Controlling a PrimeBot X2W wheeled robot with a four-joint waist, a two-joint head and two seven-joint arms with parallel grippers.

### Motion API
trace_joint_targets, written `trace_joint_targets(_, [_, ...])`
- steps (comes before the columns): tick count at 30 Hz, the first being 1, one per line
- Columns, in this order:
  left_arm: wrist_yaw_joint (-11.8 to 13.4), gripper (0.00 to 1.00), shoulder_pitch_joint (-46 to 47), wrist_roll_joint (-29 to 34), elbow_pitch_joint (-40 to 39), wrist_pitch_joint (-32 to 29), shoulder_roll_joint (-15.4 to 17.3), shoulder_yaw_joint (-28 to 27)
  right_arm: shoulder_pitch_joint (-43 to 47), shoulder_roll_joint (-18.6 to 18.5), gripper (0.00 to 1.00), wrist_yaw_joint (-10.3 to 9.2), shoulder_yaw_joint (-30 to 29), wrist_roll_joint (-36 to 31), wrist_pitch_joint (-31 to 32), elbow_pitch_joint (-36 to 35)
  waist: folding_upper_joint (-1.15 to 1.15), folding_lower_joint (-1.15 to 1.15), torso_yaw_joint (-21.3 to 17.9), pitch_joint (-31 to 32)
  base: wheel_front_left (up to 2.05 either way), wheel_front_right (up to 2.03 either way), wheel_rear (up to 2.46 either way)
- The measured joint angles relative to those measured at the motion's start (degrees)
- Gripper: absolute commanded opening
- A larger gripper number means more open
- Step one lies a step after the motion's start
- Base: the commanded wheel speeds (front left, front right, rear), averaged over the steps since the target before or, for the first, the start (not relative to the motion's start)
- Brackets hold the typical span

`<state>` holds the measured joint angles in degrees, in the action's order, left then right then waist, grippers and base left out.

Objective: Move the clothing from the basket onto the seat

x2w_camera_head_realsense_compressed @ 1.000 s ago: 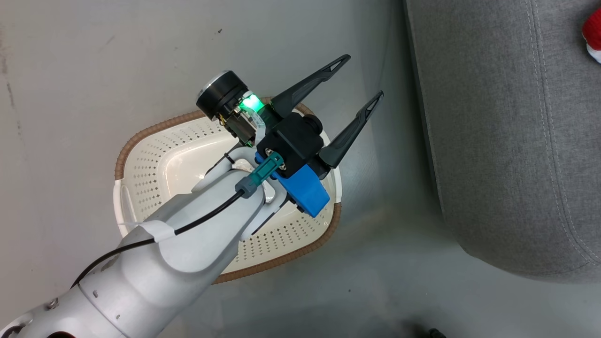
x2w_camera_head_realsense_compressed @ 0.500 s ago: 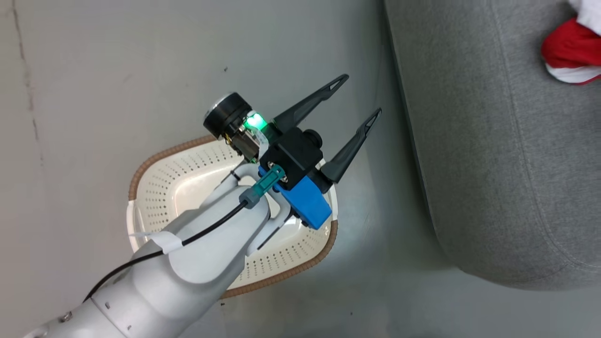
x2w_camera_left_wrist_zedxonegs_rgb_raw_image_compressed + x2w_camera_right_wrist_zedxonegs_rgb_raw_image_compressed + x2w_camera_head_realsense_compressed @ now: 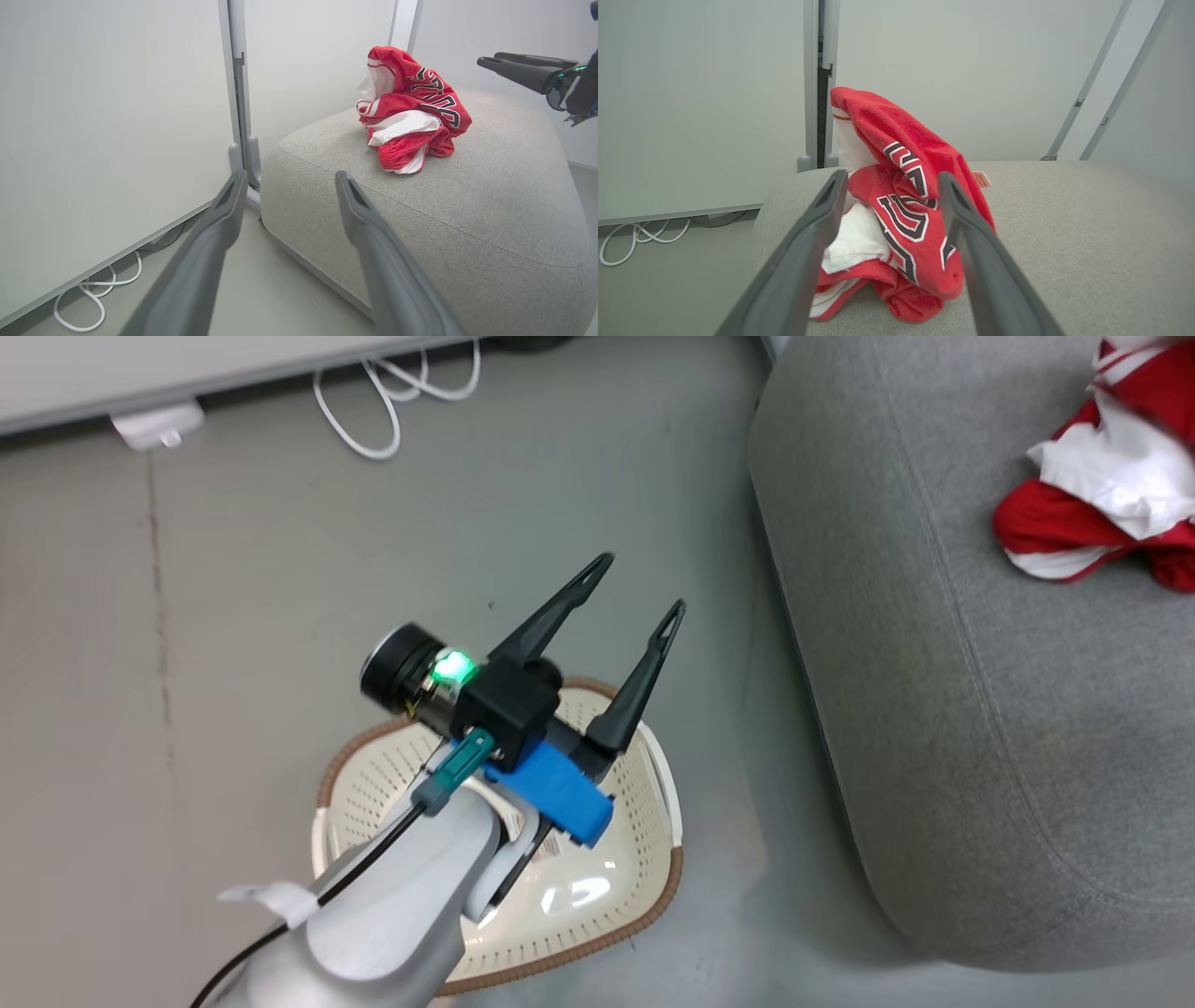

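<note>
More clothing visible on the seat than before

Left pincer spread, right pincer spread

The left gripper is showing two long dark fingers, each tapering to a slotted tip and rising from a black block. Behind the gripper, a blue housing, a black cylinder and a green light are showing. A teal connector is feeding a black cable along the pale grey forearm. The right gripper is showing matching fingers.
</note>
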<state>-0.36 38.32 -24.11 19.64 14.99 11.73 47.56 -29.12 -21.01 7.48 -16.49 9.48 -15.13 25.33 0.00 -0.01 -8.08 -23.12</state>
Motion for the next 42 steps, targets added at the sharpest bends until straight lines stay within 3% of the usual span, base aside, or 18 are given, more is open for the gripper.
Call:
trace_joint_targets(14, [0.56, 1.00, -14.20, 4.64, -4.94, 0.00, -1.03, -14.96, 13.19, 7.88, 1.00, 0.01, 5.95, 1.26, -0.01, -15.12, 0.00, -0.01, 5.20, 10.35, 0.00, 0.00, 0.00])
trace_joint_targets(31, [-3.01, 1.00, -28.66, 11.74, -8.70, 0.01, -4.80, -33.67, 22.96, 13.66, 1.00, 0.00, 8.26, -0.70, -0.01, -19.06, 0.00, 0.00, 11.45, 18.49, 0.00, 0.00, 0.00])
trace_joint_targets(42, [-4.23, 1.00, -33.27, 13.81, -7.43, 0.00, -7.16, -40.62, 27.05, 16.70, 1.00, 0.00, 9.25, -3.27, -0.01, -20.42, 0.00, 0.00, 12.77, 21.98, 0.00, 0.00, 0.00])
